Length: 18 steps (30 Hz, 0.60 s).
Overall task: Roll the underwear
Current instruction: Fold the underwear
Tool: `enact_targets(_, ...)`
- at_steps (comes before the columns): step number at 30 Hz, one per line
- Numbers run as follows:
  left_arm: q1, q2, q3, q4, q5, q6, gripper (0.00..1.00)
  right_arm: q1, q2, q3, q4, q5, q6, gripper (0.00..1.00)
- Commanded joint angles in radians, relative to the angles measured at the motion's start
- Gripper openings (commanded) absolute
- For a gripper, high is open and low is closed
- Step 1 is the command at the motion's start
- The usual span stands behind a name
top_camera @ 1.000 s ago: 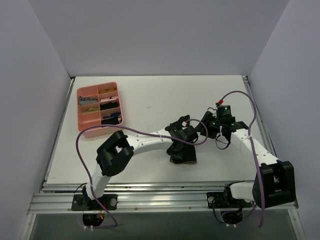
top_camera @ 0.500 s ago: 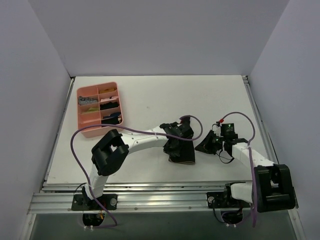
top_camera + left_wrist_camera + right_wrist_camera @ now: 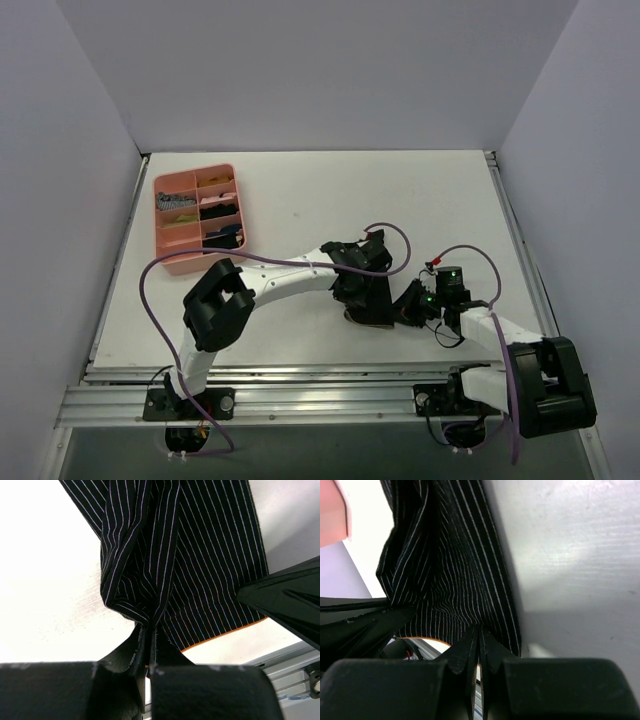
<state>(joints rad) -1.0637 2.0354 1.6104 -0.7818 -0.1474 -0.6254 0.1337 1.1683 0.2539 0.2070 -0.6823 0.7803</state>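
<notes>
The underwear (image 3: 372, 310) is a black pinstriped cloth with an orange-brown band, lying bunched near the table's front middle. My left gripper (image 3: 356, 288) is shut on a gathered fold of the underwear (image 3: 200, 565), its tips (image 3: 149, 630) pressed together around the cloth. My right gripper (image 3: 408, 306) sits at the garment's right edge, shut with its tips (image 3: 479, 632) pinching the hem of the striped fabric (image 3: 445, 565). The band's orange edge (image 3: 225, 632) shows on the near side. The two grippers are close together, one on each side of the cloth.
A pink divided tray (image 3: 197, 262) with small folded items stands at the back left. Purple cables loop over both arms. The metal rail (image 3: 320, 400) runs along the near table edge, close in front of the garment.
My right arm has swung down and left to the garment's right edge and its jaws have gone from open to shut. My left gripper has risen slightly.
</notes>
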Motion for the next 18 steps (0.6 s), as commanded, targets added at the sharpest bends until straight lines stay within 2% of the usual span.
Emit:
enact_targets(1, 0.001, -0.011, 0.052, 0.003, 0.006, -0.014, 0.02, 0.009, -0.021, -0.002, 0.037, -0.014, -0.003, 0.0)
enact_targets(6, -0.001, -0.024, 0.057, 0.022, 0.031, -0.036, 0.02, 0.012, -0.004, -0.019, 0.029, 0.024, -0.016, 0.0)
enact_targets(18, -0.009, -0.015, 0.051, 0.147, 0.14, -0.089, 0.02, 0.043, 0.016, -0.111, 0.14, 0.09, 0.063, 0.0)
